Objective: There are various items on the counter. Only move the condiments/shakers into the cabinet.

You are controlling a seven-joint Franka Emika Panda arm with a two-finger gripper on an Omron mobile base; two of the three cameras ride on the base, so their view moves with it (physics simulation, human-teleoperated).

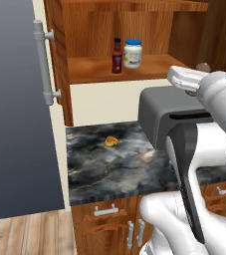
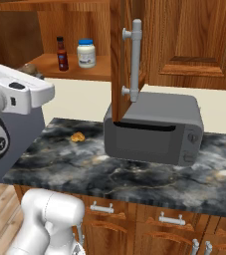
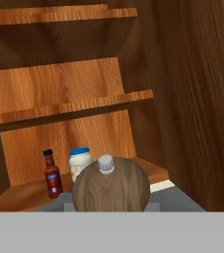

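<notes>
Shaker (image 3: pixel 111 190) clamped in my gripper (image 1: pixel 200 69), level with the cabinet shelf (image 1: pixel 149 67); I'd set it upright beside the jar (image 1: pixel 133 53) (clear of the sauce bottle (image 1: pixel 117 56)).

The shaker (image 3: pixel 111 187) swells up close in the hand view, its base cut off at the bottom, covering the finger tips and the jar's (image 3: pixel 79 163) lower right side; in the left base view just a sliver of it (image 1: pixel 202 66) peeps over the hand, and the arm blocks the oven's (image 1: pixel 159 114) right part; in the right base view the shaker (image 2: pixel 32 71) is half behind the hand; the door (image 2: pixel 118 55) hides the shelf's right end; labels too small to read.
</notes>
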